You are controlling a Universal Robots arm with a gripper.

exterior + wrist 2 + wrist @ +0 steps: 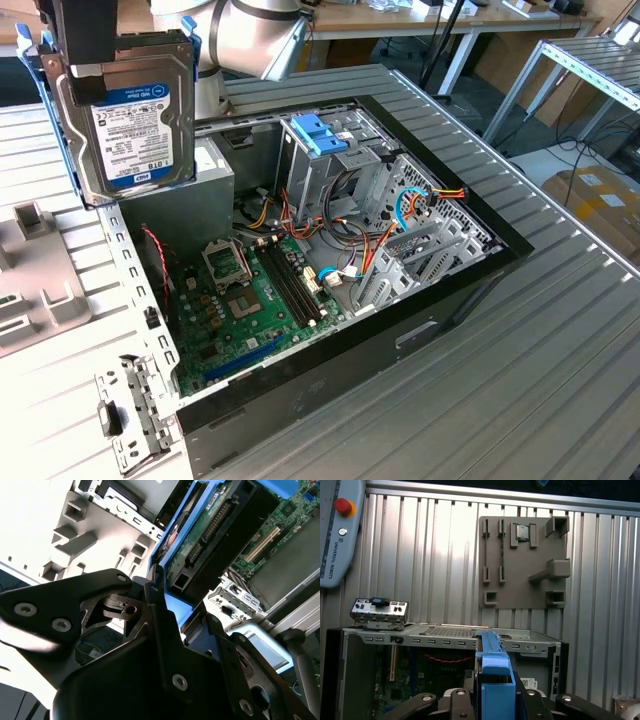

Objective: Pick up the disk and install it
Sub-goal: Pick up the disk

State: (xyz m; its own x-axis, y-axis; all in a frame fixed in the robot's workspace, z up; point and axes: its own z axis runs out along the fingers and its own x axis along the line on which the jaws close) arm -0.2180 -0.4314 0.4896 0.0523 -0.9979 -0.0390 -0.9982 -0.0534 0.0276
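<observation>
The disk [135, 120], a dark grey hard drive with a white label and a light-blue carrier rail, hangs upright in the air at the exterior view's upper left. It is above the far-left corner of the open computer case [420, 330]. My gripper [100, 65] is shut on the disk's top edge from above. In the first wrist view the blue rail [492, 675] stands between my black fingers [540, 705], over the case's edge. The second wrist view shows the disk's green circuit board [210, 535] beyond my gripper [167, 605].
Inside the case are a green motherboard [250, 300], loose cables, and a metal drive cage topped by a blue bracket [320, 135]. A grey fixture plate [525, 560] lies on the ribbed table beside the case. A metal port bracket [125, 410] sits at the case's near corner.
</observation>
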